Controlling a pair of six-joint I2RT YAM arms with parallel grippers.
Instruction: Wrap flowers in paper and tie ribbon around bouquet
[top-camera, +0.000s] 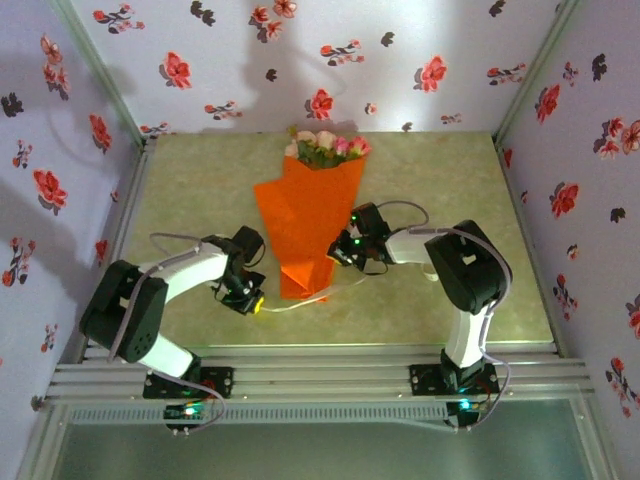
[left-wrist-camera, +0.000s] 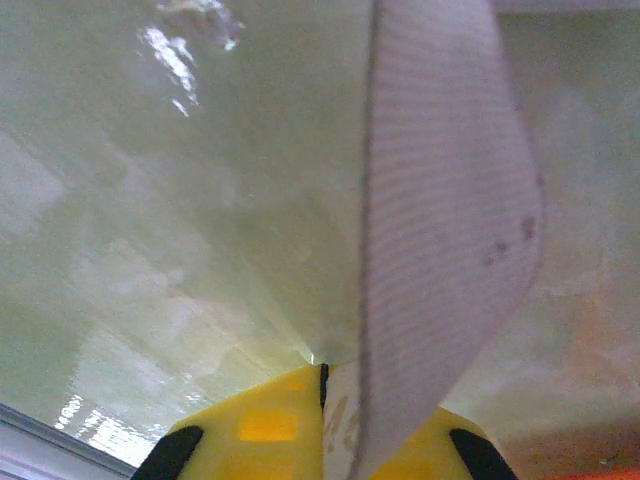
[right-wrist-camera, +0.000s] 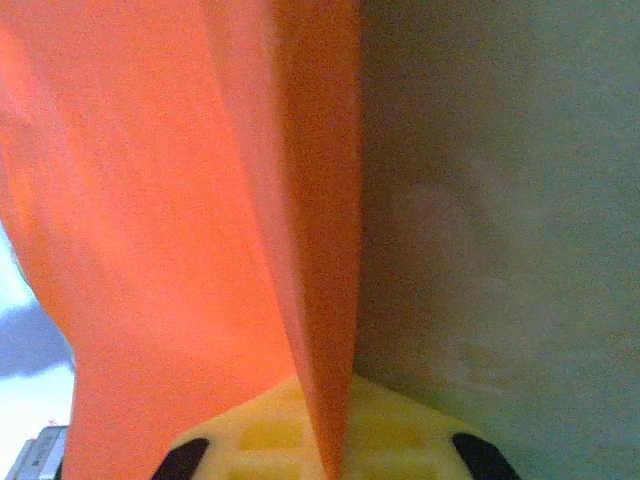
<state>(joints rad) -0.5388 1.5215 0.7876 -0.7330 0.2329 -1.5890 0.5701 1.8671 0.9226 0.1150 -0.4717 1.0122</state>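
Ribbon (left-wrist-camera: 440, 230) sits pinched flat in my left gripper (left-wrist-camera: 322, 375) at the near side of the table (top-camera: 200, 190) (ready, I judge, for tying), my right gripper (right-wrist-camera: 325, 445) clamps the paper (right-wrist-camera: 180, 220) so the bouquet (top-camera: 305, 225) cannot unwrap, flowers (top-camera: 328, 148) farthest.

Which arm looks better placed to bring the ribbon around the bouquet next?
Probably left: the left gripper pinches the ribbon, while the right gripper is shut on the paper.
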